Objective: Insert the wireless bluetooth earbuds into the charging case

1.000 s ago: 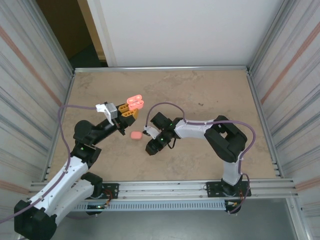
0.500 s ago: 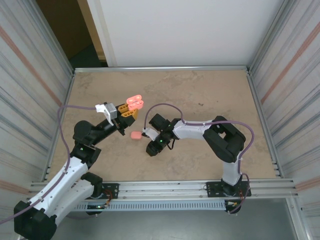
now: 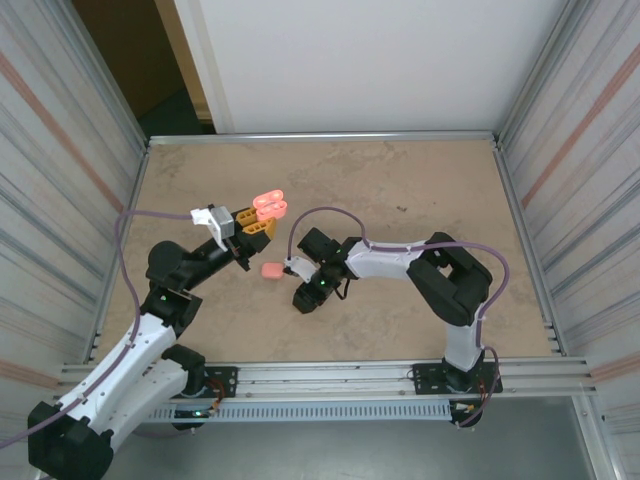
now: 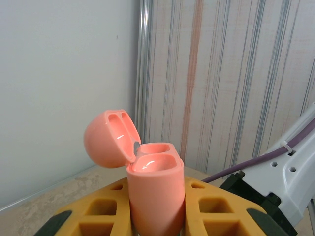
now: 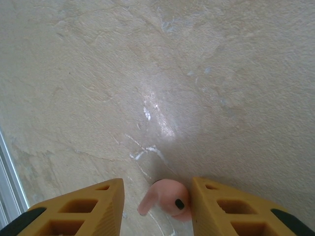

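Note:
My left gripper (image 4: 156, 209) is shut on the pink charging case (image 4: 155, 196), held upright off the table with its lid (image 4: 108, 140) hinged open and both wells showing empty. From above, the case (image 3: 270, 206) sits at the tip of the left gripper (image 3: 255, 226). My right gripper (image 5: 156, 189) points down at the table, open. One of the earbuds (image 5: 170, 199), salmon pink with a short stem, lies between its fingers. The earbud touches the right finger (image 5: 216, 201), with a gap to the left one. From above, the right gripper (image 3: 302, 298) is low near the table's middle.
A small pink rounded piece (image 3: 270, 269) lies on the beige table (image 3: 420, 190) between the two grippers, just left of the right wrist. Metal rails and ribbed walls (image 3: 570, 170) bound the table on both sides.
The right arm has shifted slightly to the left. The left arm and the case have not moved.

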Action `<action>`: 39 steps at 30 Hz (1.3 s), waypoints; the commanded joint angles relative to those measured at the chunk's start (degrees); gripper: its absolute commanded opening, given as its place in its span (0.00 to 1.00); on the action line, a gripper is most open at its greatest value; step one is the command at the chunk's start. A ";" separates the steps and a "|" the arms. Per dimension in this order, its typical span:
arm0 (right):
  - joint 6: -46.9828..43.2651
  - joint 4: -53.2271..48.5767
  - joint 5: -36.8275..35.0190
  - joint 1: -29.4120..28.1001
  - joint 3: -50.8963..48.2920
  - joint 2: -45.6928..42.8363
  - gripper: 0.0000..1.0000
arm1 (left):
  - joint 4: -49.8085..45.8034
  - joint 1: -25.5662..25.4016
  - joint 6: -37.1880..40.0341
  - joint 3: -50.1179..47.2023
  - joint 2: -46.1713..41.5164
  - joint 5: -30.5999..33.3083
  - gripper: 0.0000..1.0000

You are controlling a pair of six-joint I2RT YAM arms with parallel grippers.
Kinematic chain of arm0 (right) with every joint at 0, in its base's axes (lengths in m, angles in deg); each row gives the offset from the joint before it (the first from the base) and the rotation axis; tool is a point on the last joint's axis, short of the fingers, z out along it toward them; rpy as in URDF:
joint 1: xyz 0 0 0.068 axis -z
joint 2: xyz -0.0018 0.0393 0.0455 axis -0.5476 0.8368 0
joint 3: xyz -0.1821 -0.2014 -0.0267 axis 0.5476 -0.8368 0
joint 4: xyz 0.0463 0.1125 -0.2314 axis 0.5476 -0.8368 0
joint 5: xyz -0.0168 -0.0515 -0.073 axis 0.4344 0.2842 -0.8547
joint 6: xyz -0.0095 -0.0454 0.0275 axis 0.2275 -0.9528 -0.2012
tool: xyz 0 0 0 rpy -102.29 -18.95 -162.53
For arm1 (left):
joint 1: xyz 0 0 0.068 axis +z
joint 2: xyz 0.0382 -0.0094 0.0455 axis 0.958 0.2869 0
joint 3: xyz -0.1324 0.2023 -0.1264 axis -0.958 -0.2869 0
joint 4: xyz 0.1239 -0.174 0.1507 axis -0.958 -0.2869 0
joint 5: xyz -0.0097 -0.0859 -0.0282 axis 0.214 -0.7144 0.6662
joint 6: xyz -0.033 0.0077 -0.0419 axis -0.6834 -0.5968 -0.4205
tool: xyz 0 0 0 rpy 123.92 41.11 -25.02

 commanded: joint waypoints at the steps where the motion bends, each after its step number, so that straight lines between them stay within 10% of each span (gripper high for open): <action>1: -1.07 -4.07 -0.82 -0.58 -0.17 -2.55 0.39 | 0.48 0.40 0.48 1.35 -0.93 -0.30 0.00; 39: -3.11 -4.47 -0.61 0.31 3.57 2.03 0.41 | -0.23 0.34 0.98 2.16 -0.31 -0.71 0.00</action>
